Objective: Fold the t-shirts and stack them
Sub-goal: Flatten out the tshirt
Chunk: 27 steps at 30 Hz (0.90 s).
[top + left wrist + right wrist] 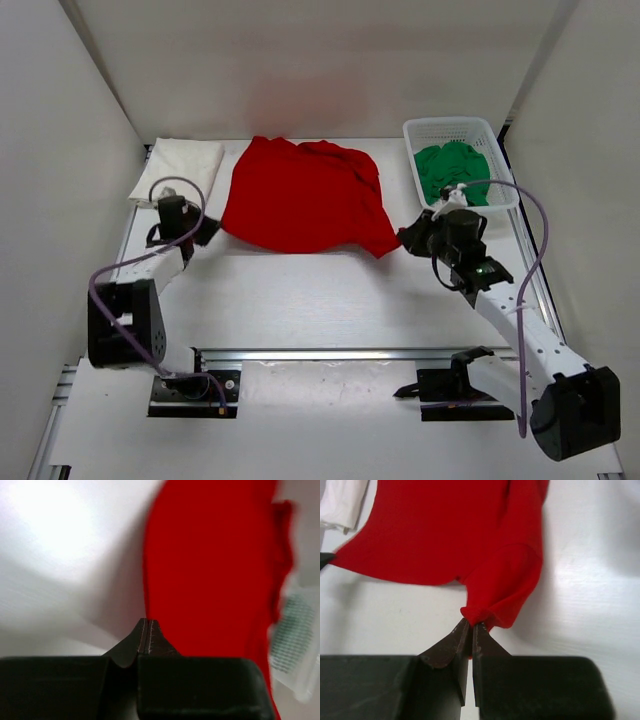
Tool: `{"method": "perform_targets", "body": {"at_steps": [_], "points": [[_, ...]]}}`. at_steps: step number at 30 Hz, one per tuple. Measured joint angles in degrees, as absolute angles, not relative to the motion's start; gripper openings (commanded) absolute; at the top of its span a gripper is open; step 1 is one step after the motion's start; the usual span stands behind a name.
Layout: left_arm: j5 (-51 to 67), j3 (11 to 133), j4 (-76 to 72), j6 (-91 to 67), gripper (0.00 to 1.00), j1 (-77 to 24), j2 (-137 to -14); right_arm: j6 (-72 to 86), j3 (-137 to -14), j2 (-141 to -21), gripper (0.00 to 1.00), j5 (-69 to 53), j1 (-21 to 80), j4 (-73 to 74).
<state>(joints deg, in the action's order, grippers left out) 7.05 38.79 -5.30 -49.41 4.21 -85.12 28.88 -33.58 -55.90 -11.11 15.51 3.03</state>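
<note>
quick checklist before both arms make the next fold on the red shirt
1. Right pincer shut on a near corner of the red t-shirt: ok.
2. Left pincer shut at the shirt's left edge: ok.
3. Cloth actually pinched by left pincer: cannot tell.
4. Red t-shirt lying flat: not ok, wrinkled, bunched at the right pincer.
5. White t-shirt off to the left of it: ok.
6. Green t-shirt out of the way in the basket: ok.

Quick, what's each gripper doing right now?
Left gripper: closed at the bright red cloth t-shirt's edge; grip unclear.
Right gripper: closed, pinching that t-shirt's corner.
</note>
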Motion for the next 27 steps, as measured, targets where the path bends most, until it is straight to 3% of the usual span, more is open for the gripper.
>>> {"method": "perform_targets", "body": {"at_steps": [8, 15, 17, 20, 27], "points": [[15.42, 67.51, 5.56, -45.93, 0.0, 3.42, -70.74, 20.64, -67.92, -55.05, 0.0, 4.62, 24.64, 20.27], [23.66, 87.5, 9.74, -47.42, 0.0, 13.28, -66.63, 10.46, -108.14, -67.11, 0.0, 17.08, 38.06, 29.21], [24.23, 92.44, 11.6, -47.46, 0.0, 13.85, -67.81, 9.28, -117.21, -71.35, 0.0, 13.74, 34.54, 31.42], [24.99, 95.39, 12.73, -47.55, 0.0, 14.02, -68.97, 10.07, -125.54, -76.9, 0.0, 4.19, 21.04, 33.19], [22.41, 90.85, 12.36, -46.96, 0.0, 10.02, -75.99, 11.94, -125.99, -89.21, 0.0, -11.53, 9.69, 33.95]]}}
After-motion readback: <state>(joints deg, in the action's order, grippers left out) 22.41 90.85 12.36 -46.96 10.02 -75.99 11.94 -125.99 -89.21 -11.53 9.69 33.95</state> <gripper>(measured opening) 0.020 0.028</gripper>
